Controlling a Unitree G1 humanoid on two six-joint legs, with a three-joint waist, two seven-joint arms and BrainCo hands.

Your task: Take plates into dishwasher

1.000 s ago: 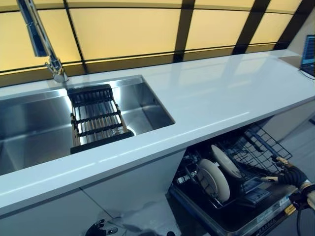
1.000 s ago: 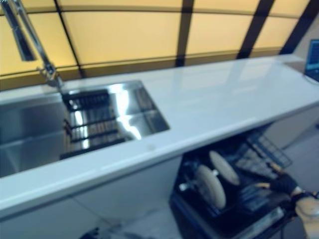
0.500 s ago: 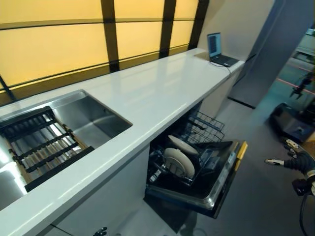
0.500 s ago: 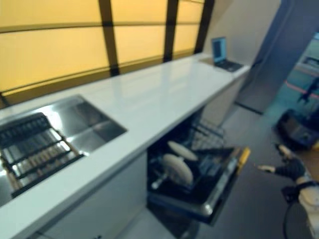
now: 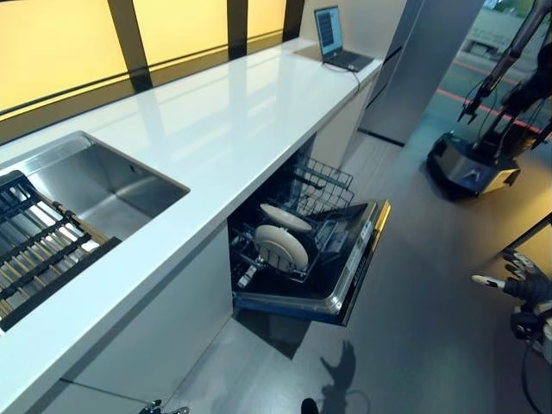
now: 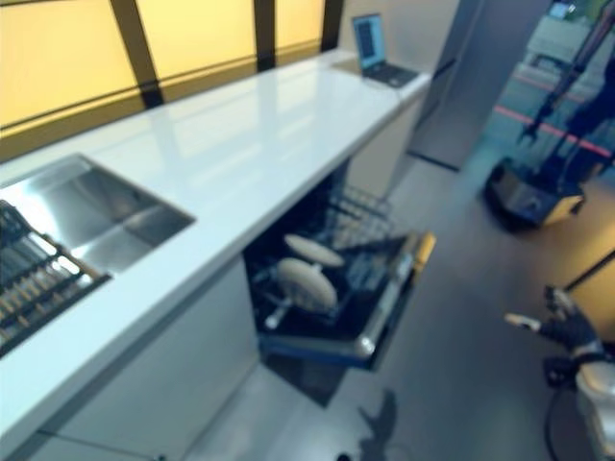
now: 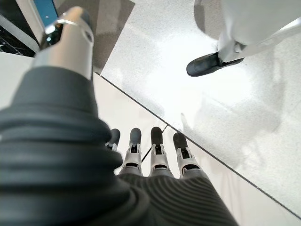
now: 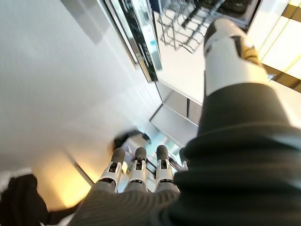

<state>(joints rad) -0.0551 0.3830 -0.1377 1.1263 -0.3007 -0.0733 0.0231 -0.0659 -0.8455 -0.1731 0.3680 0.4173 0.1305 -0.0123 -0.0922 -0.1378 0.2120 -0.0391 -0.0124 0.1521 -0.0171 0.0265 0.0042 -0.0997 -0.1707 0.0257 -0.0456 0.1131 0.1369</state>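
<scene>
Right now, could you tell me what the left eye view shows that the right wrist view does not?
Only the left eye view shows the sink, the laptop on the counter, and two plates standing in the dishwasher's lower rack. Only the right wrist view shows the right hand up close, fingers straight, holding nothing. Both show the open dishwasher door and wire rack.

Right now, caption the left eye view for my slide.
Two plates stand in the open dishwasher under the counter; right hand open, empty.

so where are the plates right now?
Both plates stand in the lower rack of the open dishwasher, under the white counter, right of the sink.
</scene>
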